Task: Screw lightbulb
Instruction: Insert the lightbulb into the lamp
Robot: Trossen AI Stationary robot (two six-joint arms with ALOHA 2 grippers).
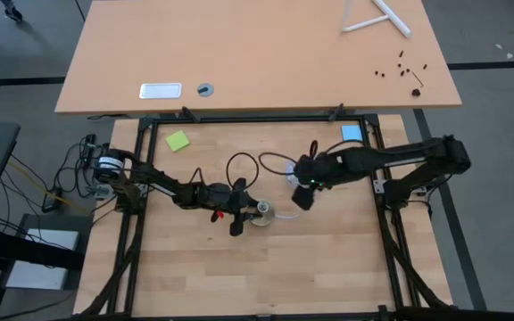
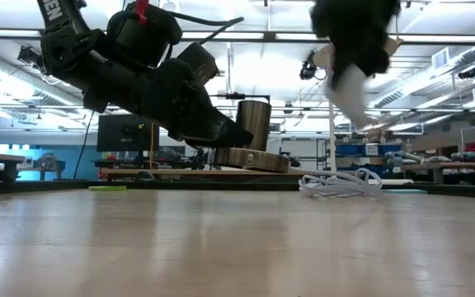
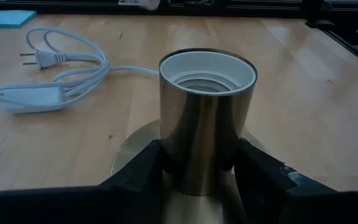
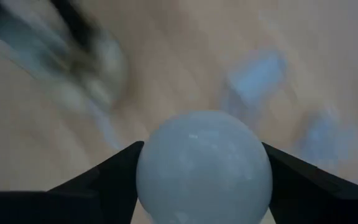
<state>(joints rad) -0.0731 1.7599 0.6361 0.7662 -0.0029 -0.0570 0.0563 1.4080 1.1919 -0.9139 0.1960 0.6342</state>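
The lamp socket (image 3: 207, 124), a shiny metal cylinder with a white threaded inside, is held upright over the table's middle, its round base in the air. My left gripper (image 1: 246, 211) reaches in from the left and is shut on it. The white frosted lightbulb (image 4: 204, 165) sits in my right gripper (image 1: 302, 194), which hangs high above the table to the right of the socket, pointing steeply down. In the low view the lightbulb (image 2: 349, 89) shows blurred below that gripper, well clear of the socket's open top. My left gripper pinches the socket's cylinder low on its wall (image 3: 166, 163), one finger on each side. The fingers (image 3: 143, 171) come nearly level from the table's left. The socket is held upright with its base clear of the table. My right gripper pinches the lightbulb between its two fingers (image 4: 107, 177), which lie on opposite sides of the round glass (image 4: 151, 168). The fingers point steeply down and the round end faces back toward the gripper. The lightbulb is lifted clear of the table; its screw end is hidden.
The socket's white cord with switch and plug (image 3: 48, 78) lies coiled on the table beyond the socket, and shows as a heap in the low view (image 2: 336, 181). A green note (image 1: 178, 141) and a blue note (image 1: 352, 133) lie near the far edge.
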